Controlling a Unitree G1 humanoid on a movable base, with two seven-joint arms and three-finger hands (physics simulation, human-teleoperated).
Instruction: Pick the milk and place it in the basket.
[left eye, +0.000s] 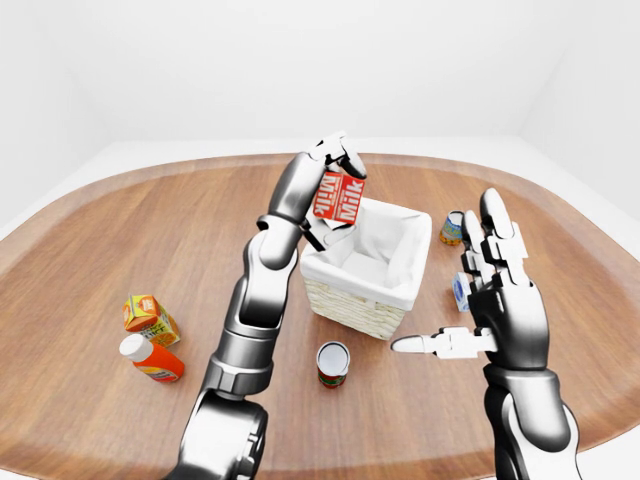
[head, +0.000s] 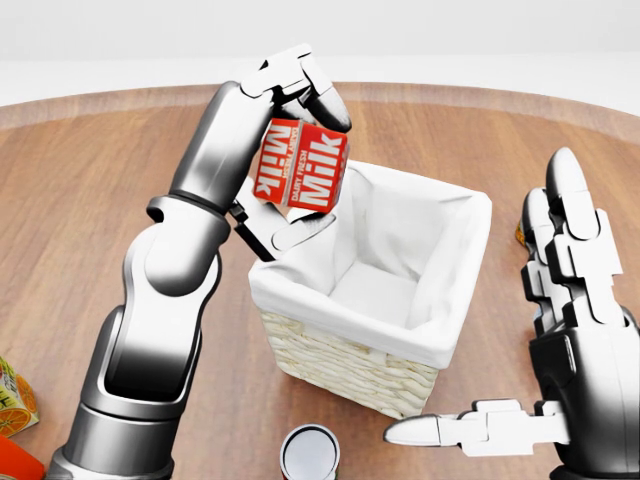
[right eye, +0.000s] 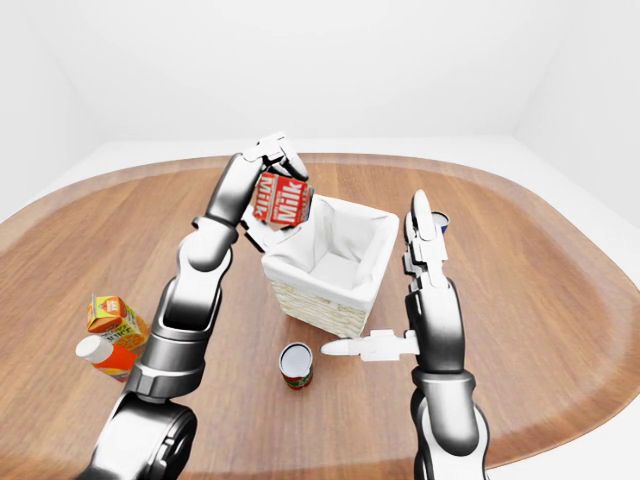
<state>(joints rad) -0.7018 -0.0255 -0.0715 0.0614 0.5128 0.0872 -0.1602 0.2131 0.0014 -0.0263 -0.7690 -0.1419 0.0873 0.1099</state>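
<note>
A red and white milk carton (head: 300, 175) hangs tilted in the air above the top-left rim of the basket (head: 300, 345), a woven box with a white cloth lining. My left hand (head: 292, 150) is shut on the carton, fingers over its top and thumb under it. At the right of the head view my right hand (head: 520, 330) stands open beside the basket, fingers up and thumb pointing left, holding nothing.
A round wooden table (left eye: 120, 240) carries everything. A tin can (left eye: 333, 362) stands just below the basket. An orange juice carton (left eye: 150, 318) and an orange bottle (left eye: 150, 360) lie at the left. Another can (left eye: 453, 228) and a small blue-white item (left eye: 460, 292) sit right of the basket.
</note>
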